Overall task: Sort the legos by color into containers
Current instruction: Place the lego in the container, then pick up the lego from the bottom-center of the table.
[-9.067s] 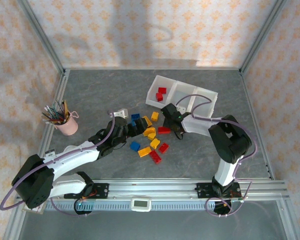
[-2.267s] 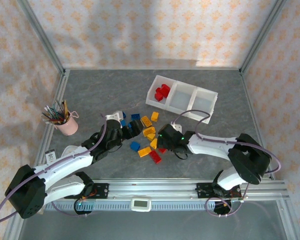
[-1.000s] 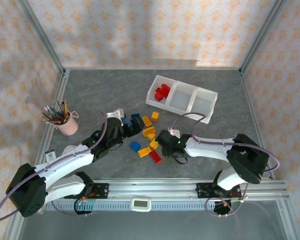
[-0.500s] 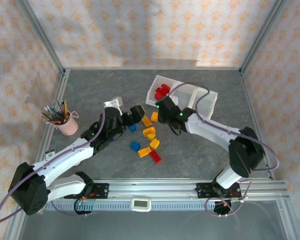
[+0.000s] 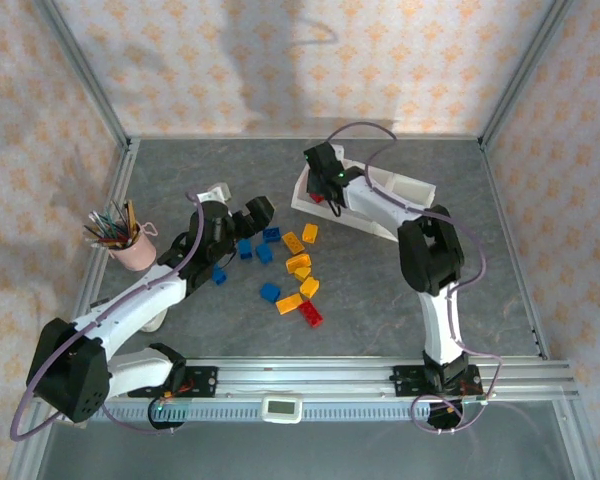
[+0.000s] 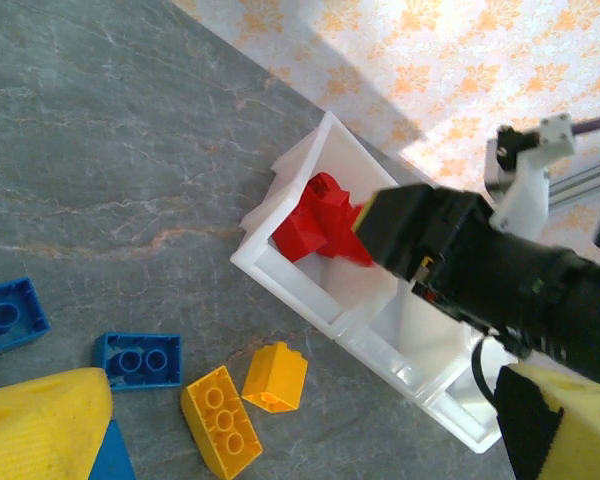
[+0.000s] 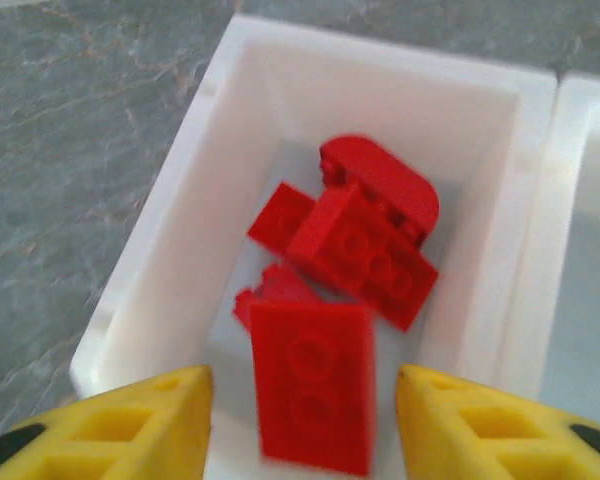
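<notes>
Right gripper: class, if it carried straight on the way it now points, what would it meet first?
Probably the red brick just ahead of the right gripper, then the tray compartment holding more red bricks; depth is unclear.

Red bricks (image 6: pixel 315 222) are piled in the white tray (image 6: pixel 290 285)'s end compartment, centre frame, overhung from the right by the black right arm (image 6: pixel 520 290); blue bricks (image 6: pixel 135 358) and yellow-orange bricks (image 6: pixel 220 420) are scattered lower left.

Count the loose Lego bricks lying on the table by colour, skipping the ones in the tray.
Blue bricks: 5
Yellow bricks: 6
Red brick: 1
Total: 12
</notes>
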Robot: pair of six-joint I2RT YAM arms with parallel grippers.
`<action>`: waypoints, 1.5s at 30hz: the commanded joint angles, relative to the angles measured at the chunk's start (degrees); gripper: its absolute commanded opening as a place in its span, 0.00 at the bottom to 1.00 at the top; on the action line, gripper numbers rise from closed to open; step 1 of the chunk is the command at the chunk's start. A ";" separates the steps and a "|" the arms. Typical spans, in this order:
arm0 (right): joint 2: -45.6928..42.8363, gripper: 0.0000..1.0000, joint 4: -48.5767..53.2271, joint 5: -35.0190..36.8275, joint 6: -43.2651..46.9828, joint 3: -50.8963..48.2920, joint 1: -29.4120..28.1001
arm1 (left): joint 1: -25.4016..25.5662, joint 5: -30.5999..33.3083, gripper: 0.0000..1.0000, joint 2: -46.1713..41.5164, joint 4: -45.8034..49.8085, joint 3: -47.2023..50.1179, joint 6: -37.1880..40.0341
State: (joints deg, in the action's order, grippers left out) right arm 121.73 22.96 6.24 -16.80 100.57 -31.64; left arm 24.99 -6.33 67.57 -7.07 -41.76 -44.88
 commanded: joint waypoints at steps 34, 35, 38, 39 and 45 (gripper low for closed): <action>-42.80 0.78 -0.97 -5.93 -7.70 -54.05 -28.47 | 10.54 -0.04 0.99 -13.15 14.26 9.41 -1.61; -42.60 0.78 -1.62 -5.89 -8.21 -54.81 -29.58 | 10.75 0.44 0.99 -13.46 14.25 9.85 -2.14; -40.50 0.79 -3.08 -5.60 -9.56 -55.94 -31.93 | 10.88 1.70 0.99 -15.10 13.43 12.01 -3.99; -39.50 0.79 -3.09 -5.09 -9.73 -55.78 -32.71 | 10.87 1.85 0.99 -15.69 13.00 12.58 -4.35; -34.22 0.75 -4.14 -3.35 -8.97 -54.34 -34.76 | 10.87 3.07 0.99 -16.85 14.11 12.84 -4.75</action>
State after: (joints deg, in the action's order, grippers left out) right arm 85.65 19.94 0.12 -25.10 45.10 -66.00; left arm 35.64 -5.37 51.75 6.07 -28.99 -48.49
